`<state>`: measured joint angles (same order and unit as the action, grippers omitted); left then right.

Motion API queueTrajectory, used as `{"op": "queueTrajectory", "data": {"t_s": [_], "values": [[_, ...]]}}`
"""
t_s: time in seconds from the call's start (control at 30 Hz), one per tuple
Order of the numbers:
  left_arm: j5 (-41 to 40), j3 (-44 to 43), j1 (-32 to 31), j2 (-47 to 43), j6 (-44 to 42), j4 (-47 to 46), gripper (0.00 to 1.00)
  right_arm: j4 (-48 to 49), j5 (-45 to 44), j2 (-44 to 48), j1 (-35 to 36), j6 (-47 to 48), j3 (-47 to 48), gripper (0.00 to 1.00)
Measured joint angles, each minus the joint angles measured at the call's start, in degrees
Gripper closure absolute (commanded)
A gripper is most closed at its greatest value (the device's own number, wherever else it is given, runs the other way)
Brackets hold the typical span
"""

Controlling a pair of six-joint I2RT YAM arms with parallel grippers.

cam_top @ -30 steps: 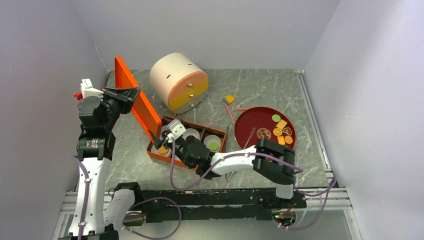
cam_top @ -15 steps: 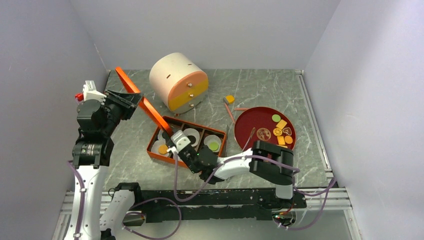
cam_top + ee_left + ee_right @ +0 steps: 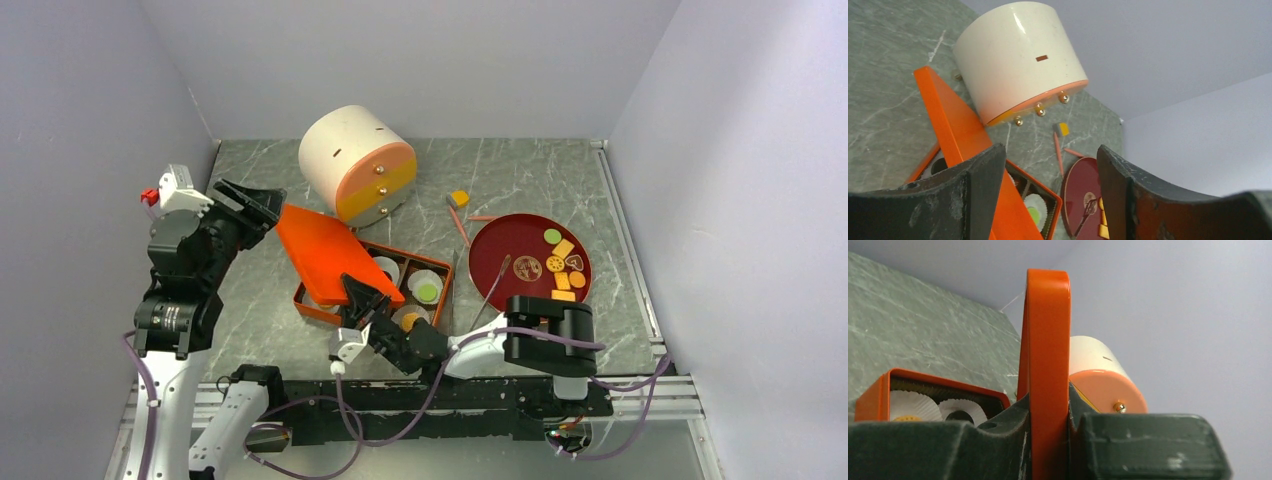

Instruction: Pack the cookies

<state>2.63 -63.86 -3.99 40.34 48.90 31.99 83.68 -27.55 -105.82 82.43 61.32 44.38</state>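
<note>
The orange box (image 3: 446, 292) holds white paper cups with cookies: a green one (image 3: 428, 291), also seen as the green cookie (image 3: 1034, 215), a black one (image 3: 959, 416) and an orange one (image 3: 908, 418). More cookies (image 3: 560, 265) lie on the red plate (image 3: 510, 240). The orange lid (image 3: 325, 250) leans tilted over the box's left half. My right gripper (image 3: 360, 298) is shut on the lid's near edge (image 3: 1048, 340). My left gripper (image 3: 255, 205) stands open just off the lid's far left corner, nothing between its fingers (image 3: 983, 190).
A cream cylinder with orange-fronted drawers (image 3: 355, 175) stands behind the box. A small orange-yellow piece (image 3: 459, 198) and an orange stick (image 3: 460, 225) lie between it and the plate. A dark utensil (image 3: 495, 280) rests over the plate's left rim.
The lid has swung from upright down over the box. My left gripper opened and let go of it; my right gripper closed on its near edge and drew back toward the bases.
</note>
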Motion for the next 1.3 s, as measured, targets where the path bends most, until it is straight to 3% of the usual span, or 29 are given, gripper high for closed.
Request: {"op": "queueTrajectory", "data": {"t_s": [0.57, 0.9, 1.17, 1.3], "values": [[-2.56, 10.71, -0.92, -0.85, -3.80, 8.13, 0.21, -0.98, 9.68, 0.00, 1.05, 15.76, -2.91, 1.00], [-11.80, 9.31, -0.98, -3.72, -3.08, 16.72, 0.18, -0.42, 10.43, 0.00, 1.46, 19.10, -3.21, 1.00], [-8.66, 14.34, -0.98, -4.24, -0.13, 16.68, 0.24, -0.37, 10.56, -0.15, 2.14, 21.79, -3.19, 1.00], [-5.77, 16.22, -0.98, -4.24, 1.97, 15.54, 0.35, -0.15, 10.56, -0.70, 2.45, 23.21, -3.19, 1.00]]}}
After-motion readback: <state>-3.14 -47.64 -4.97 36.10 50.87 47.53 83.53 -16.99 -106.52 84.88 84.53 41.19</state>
